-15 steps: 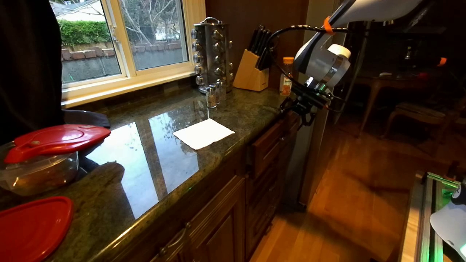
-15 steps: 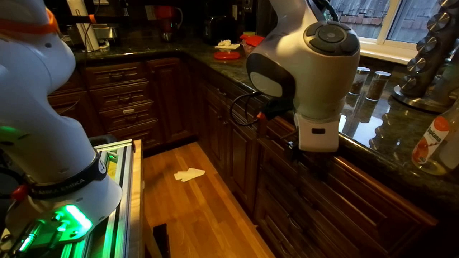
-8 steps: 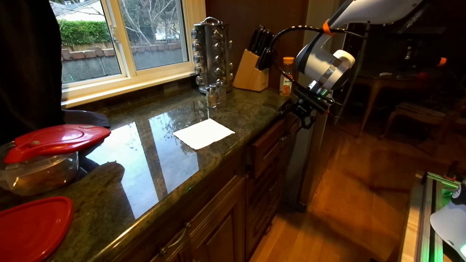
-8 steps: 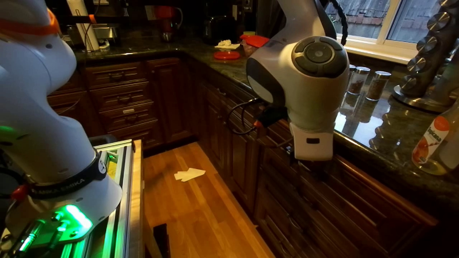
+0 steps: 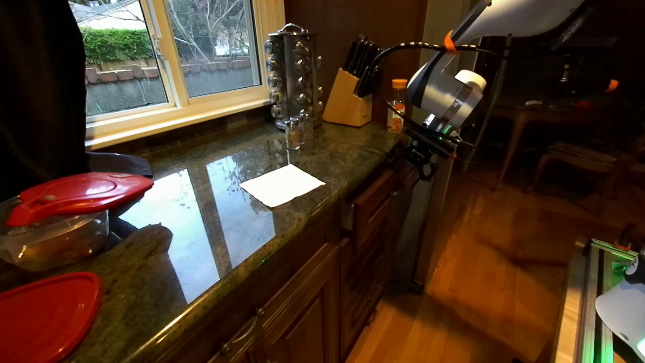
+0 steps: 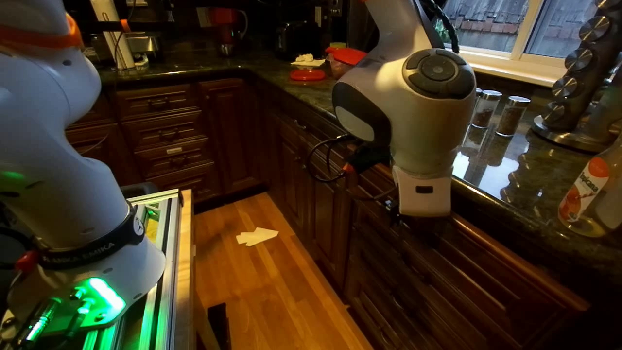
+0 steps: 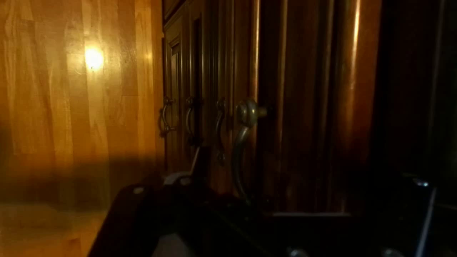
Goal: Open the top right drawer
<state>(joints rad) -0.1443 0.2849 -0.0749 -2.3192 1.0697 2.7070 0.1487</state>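
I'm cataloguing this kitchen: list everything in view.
top right drawer: one, dark brown, partly open below the counter
cabinet fronts: several, brown, under the counter
handles: at least four, metal, on cabinet fronts
window: one, pale frame, behind the counter
spice rack: one, silver, near the window
loose jars: at least three, clear, beside the rack
knife block: one, tan, beside the rack
bottle: one, orange cap, beside the block
sheet: one, white, on the counter
container: one, clear, on the counter
lids: two, red, over and beside the container
scraps: count unclear, pale, on the floor
arm: one, white, at the drawer
jaws: one pair, black, apart, at the drawer
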